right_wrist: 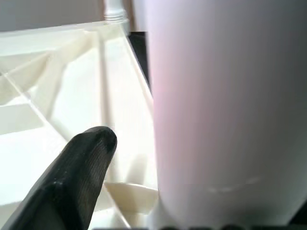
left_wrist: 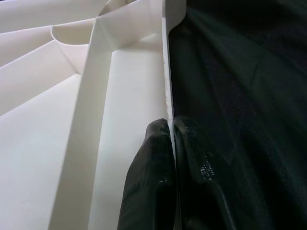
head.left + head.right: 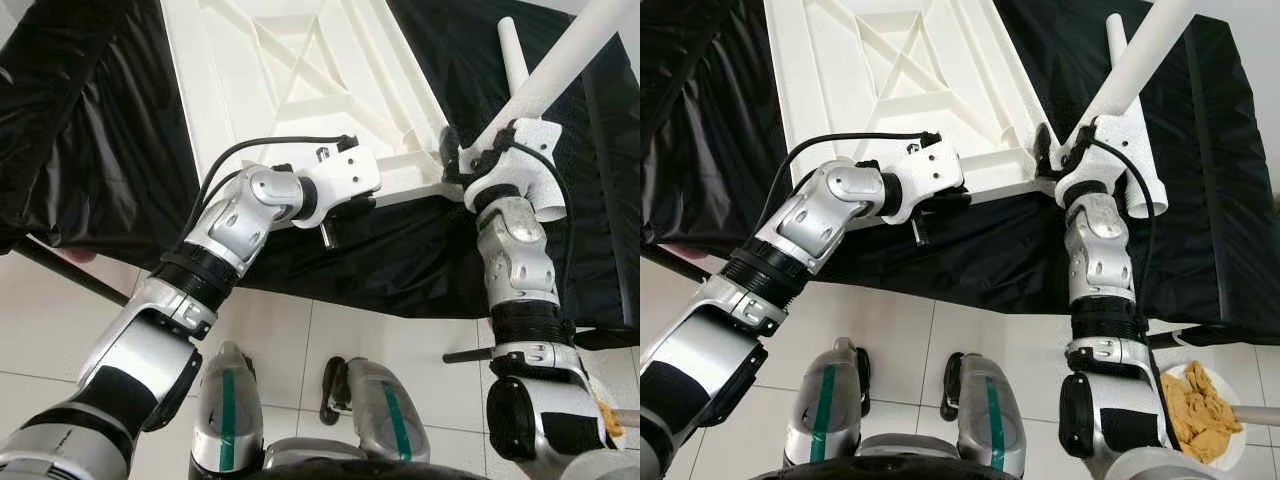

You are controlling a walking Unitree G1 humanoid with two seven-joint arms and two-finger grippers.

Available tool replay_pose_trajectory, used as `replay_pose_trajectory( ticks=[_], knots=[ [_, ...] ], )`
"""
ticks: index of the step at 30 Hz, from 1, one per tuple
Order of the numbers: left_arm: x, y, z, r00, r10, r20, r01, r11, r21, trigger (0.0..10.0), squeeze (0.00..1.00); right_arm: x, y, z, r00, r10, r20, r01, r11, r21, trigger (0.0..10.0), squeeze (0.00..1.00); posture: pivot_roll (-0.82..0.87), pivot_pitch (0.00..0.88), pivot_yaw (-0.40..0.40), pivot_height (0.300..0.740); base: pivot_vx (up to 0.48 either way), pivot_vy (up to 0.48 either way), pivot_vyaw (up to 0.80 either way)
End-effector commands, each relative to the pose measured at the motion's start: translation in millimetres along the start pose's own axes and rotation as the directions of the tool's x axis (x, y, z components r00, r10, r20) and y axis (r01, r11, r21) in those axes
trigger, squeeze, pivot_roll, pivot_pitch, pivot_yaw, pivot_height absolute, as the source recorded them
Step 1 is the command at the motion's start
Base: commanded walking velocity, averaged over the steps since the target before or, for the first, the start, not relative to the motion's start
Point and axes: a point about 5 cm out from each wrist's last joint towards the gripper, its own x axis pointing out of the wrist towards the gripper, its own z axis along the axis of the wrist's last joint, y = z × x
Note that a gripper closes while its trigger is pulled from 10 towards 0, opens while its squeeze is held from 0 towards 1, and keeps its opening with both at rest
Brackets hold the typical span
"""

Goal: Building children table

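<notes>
- A white plastic tabletop (image 3: 300, 70) lies upside down, ribbed underside up, on a black sheet (image 3: 90, 120) that covers the surface under it; its near edge faces the robot.
- The left claw (image 2: 171, 127) is clenched on the tabletop's near edge: in the left wrist view its two black fingers (image 2: 148, 182) pinch the thin white rim between them, one on the ribbed inner side, the other on the side toward the black sheet.
- The right claw (image 3: 452, 160) is at the tabletop's near right corner, open at a white leg tube (image 3: 560, 60) that rises tilted, up and away to the right.
- In the right wrist view the leg tube stands right before the camera, with one black fingertip (image 1: 91, 148) beside it and the tabletop's ribs behind.
- A second white leg (image 3: 512, 50) lies on the black sheet, just beyond the right claw and beside the tabletop's right edge.
- On the tiled floor (image 3: 940, 330) to the robot's right sits a white plate (image 3: 1230, 450) with yellowish food on it.
- The robot's two feet show below, on the floor tiles.
</notes>
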Motion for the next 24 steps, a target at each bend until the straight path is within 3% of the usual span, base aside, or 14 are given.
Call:
replay_pose_trajectory(
  ticks=[1, 8, 14, 24],
  knots=[
    [3.5, -6.9, 2, 1.0, -0.023, 0.004, 0.023, 1.0, 0.009, 10.0, 0.0, -1.8, -4.0, -2, 0.998, 0.065, -0.001, -0.065, 0.998, 0.009, 10.0, 0.0, 0.08, 0.01, -0.08, 0.74, 0.0, 0.0, 0.0],
    [2.0, -6.9, 0, 1.0, -0.021, 0.0, 0.021, 1.0, 0.008, 10.0, 0.0, -1.6, -21.9, 2, 0.984, 0.178, -0.003, -0.178, 0.984, -0.007, 10.0, 0.0, 0.09, 0.011, -0.076, 0.74, 0.0, 0.0, 0.0],
    [0.4, -3.9, 1, 1.0, -0.017, -0.003, 0.017, 1.0, 0.01, 10.0, 0.0, -0.5, -35.7, 0, 0.95, 0.309, -0.043, -0.31, 0.95, -0.025, 10.0, 0.0, 0.09, 0.014, -0.064, 0.74, 0.0, 0.0, 0.0],
    [-1.2, -1.7, 2, 1.0, -0.019, -0.005, 0.019, 1.0, 0.019, 10.0, 0.0, 3.0, -39.2, -1, 0.924, 0.375, -0.076, -0.379, 0.924, -0.047, 10.0, 0.0, 0.09, 0.017, -0.052, 0.74, 0.0, 0.0, 0.0]
  ],
)
